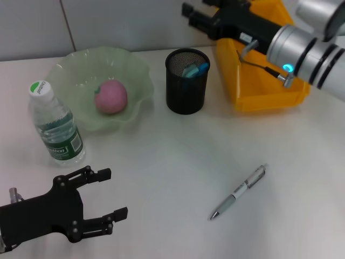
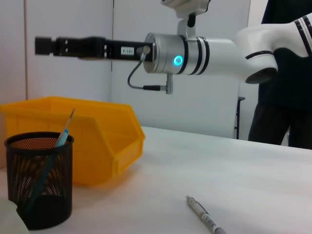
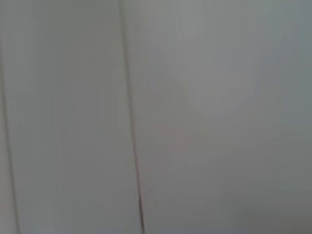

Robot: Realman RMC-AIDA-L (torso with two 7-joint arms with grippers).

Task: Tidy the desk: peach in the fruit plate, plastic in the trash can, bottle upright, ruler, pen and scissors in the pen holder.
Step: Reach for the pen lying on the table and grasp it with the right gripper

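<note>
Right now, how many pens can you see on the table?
1. A silver click pen lies loose on the white table, in front of the black mesh pen holder. Blue-handled things stand in the holder; another pen could hide there.

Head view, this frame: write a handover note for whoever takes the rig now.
Left pincer open, empty, low near the front edge. Right pincer raised above the yellow bin; open or shut unclear.
Done: peach in fruit plate, bottle upright, blue-handled items in pen holder.
Left: pen lies on the desk; put it in the holder.
</note>
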